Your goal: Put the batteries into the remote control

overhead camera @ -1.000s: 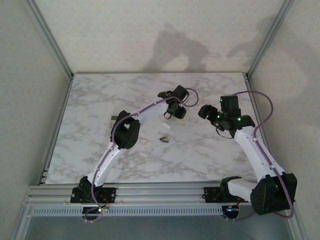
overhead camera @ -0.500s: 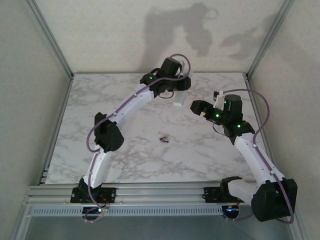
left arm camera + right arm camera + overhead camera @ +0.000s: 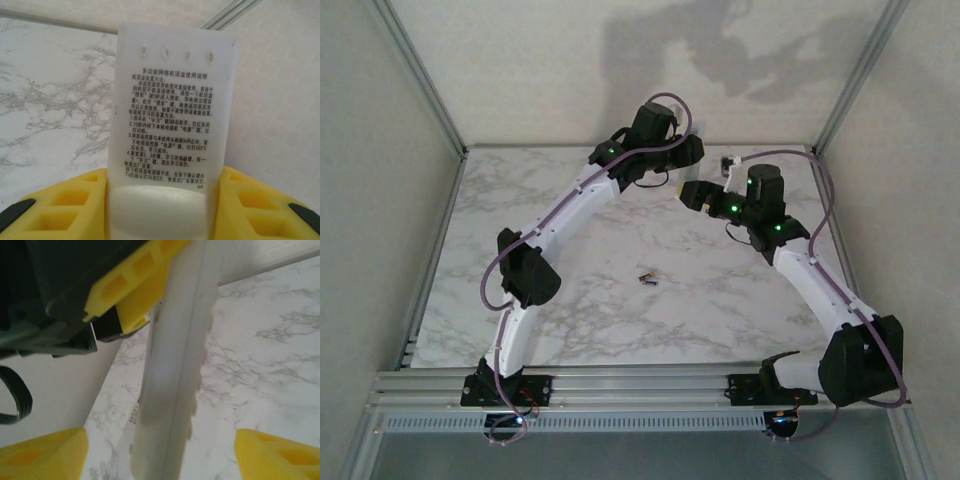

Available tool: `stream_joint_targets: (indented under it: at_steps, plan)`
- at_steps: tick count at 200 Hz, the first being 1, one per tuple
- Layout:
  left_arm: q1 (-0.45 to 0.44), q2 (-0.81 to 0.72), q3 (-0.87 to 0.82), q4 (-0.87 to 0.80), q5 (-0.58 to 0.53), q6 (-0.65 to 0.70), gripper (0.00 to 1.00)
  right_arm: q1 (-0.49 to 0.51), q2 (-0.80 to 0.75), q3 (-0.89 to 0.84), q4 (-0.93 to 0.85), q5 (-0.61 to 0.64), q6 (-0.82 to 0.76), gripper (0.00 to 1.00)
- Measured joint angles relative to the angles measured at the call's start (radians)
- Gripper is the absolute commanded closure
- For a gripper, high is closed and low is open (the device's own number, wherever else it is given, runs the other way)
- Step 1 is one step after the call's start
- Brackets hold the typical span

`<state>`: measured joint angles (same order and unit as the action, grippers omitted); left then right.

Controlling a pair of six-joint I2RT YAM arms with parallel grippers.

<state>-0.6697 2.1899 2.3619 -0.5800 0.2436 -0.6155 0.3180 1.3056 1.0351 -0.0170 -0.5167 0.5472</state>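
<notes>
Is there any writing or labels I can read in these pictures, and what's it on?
"多功能网络机顶盒使用说明": heading on the back of the white remote.
"pd": lower right corner of that print.
Smaller Chinese lines below the heading, numbered 1 to 4: too small to read surely.
No other writing is legible.

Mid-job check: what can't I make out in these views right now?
- Batteries, top view: too small to count or tell their ends apart.
- Remote, left wrist view: lower end cut off by the bottom edge and clamped in the left gripper, so open or closed can't be told.
- Remote, right wrist view: edge-on and blurred, close to the lens; neither face readable.
</notes>
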Motion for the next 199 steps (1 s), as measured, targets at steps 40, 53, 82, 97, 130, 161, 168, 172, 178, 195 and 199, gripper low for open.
stream_joint_targets:
  at_steps: [40,53,82,97,130,161,168,172,178,195,199]
  plan:
    - [0.000,0.000,0.000,0.000,0.000,-0.010,0.75,0.002,0.064,0.040,0.006,0.019,0.003,0.49]
    - [0.000,0.000,0.000,0.003,0.000,-0.010,0.75,0.002,0.077,0.052,0.006,0.021,0.011,0.57]
    - [0.000,0.000,0.000,0.004,0.000,-0.011,0.75,0.011,0.087,0.074,0.005,0.019,0.023,0.70]
    - [0.002,0.000,0.000,0.012,0.000,-0.014,0.74,0.009,0.089,0.076,0.001,0.026,0.031,0.76]
    - [0.004,0.000,0.000,0.021,0.010,-0.014,0.44,0.006,0.091,0.084,-0.012,0.030,0.028,0.91]
    - [0.004,-0.011,-0.005,0.031,0.011,0.027,0.04,0.008,0.093,0.132,-0.124,0.089,-0.050,0.95]
    - [0.003,-0.027,-0.017,0.033,-0.007,0.043,0.01,0.008,0.097,0.150,-0.165,0.120,-0.080,0.96]
    - [0.002,-0.036,-0.028,0.036,-0.018,0.040,0.01,0.008,0.102,0.163,-0.194,0.142,-0.101,0.96]
    - [0.002,-0.061,-0.052,0.041,-0.043,0.059,0.00,0.008,0.112,0.185,-0.236,0.176,-0.137,0.96]
    - [0.001,-0.165,-0.153,0.048,-0.134,0.106,0.00,0.009,0.164,0.257,-0.352,0.291,-0.232,0.96]
    - [0.001,-0.196,-0.185,0.052,-0.158,0.119,0.00,0.011,0.181,0.279,-0.385,0.321,-0.256,0.96]
